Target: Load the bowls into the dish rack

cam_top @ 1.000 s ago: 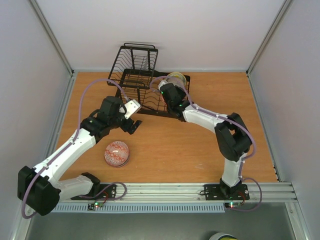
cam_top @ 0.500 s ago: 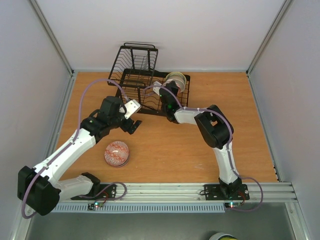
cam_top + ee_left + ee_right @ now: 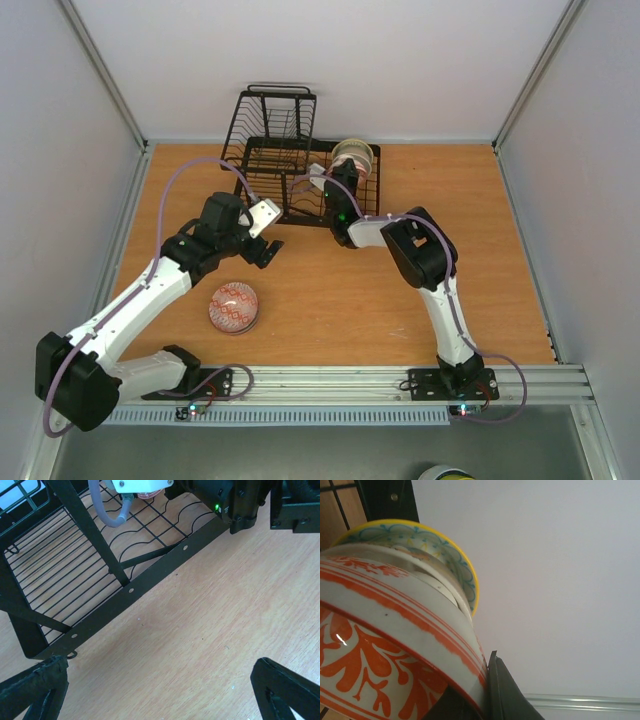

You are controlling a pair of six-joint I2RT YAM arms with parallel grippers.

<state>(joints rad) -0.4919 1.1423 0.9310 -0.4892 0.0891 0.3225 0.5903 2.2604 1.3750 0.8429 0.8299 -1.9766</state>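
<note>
The black wire dish rack [image 3: 268,165] stands at the back centre. At its right end a cream bowl with teal rim and yellow edge [image 3: 355,150] stands on edge; it also shows in the right wrist view [image 3: 451,550]. My right gripper [image 3: 346,175] is shut on the rim of the red-and-white bowl [image 3: 385,645], held against the cream bowl; one finger [image 3: 506,697] presses its outer wall. A pink-red bowl [image 3: 234,306] stands upright on the table. My left gripper [image 3: 266,250] is open and empty above bare wood [image 3: 160,695], beside the rack's front bar [image 3: 150,575]. The mint green bowl is out of view.
The wooden table [image 3: 420,290] is walled at the left, right and back. The right arm's elbow [image 3: 415,240] is folded close to the rack's front right corner. A round pale object [image 3: 446,472] shows partly below the front rail.
The right arm's elbow has swung left towards the rack, and its gripper has moved back with the bowl to the rack's right end. The rack has turned slightly. The left arm has hardly moved.
</note>
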